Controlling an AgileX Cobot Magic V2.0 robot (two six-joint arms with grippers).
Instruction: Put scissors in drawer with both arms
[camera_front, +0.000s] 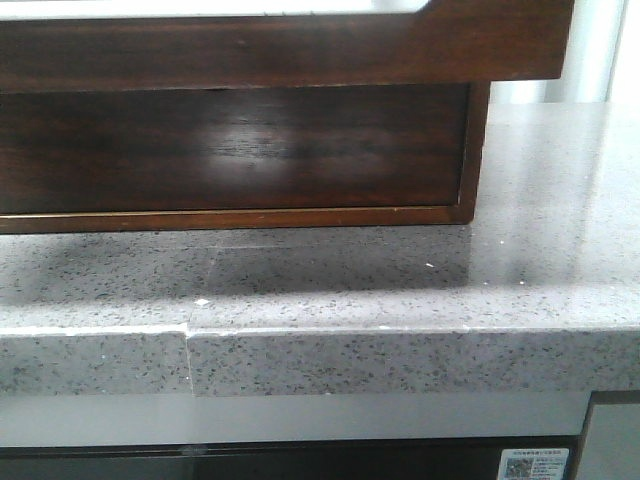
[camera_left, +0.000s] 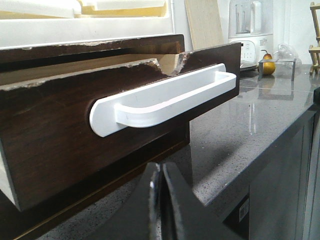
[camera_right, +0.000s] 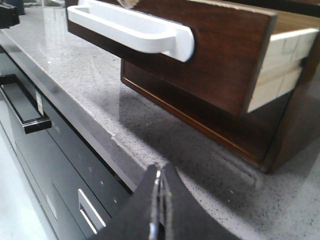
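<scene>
Your left tool (camera_left: 161, 200) has its black, tapered fingers pressed together, with nothing between them; it hangs low over the tabletop (camera_left: 250, 130), just in front of the drawer (camera_left: 60, 130). Your right tool (camera_right: 159, 205) is the same: glossy black fingers closed on nothing, above the tabletop's front edge.

The drawer is pulled partway out of its frame (camera_right: 280, 145). Its front is dark brown glossy wood, long axis running along the tabletop's edge, face pointing toward you. A smooth white handle (camera_left: 165, 100) with rounded ends is mounted across it. The front's top edge looks chipped and pale in the left wrist view. Its side wall (camera_right: 280, 65) is light raw wood with finger joints at the corner.

The tabletop is grey speckled stone, polished, with a seam (camera_front: 188, 355) in its front edge. Below it, a small sticker (camera_front: 533, 466) carries a QR code; its print is too small to read. The scissors appear in no view.
</scene>
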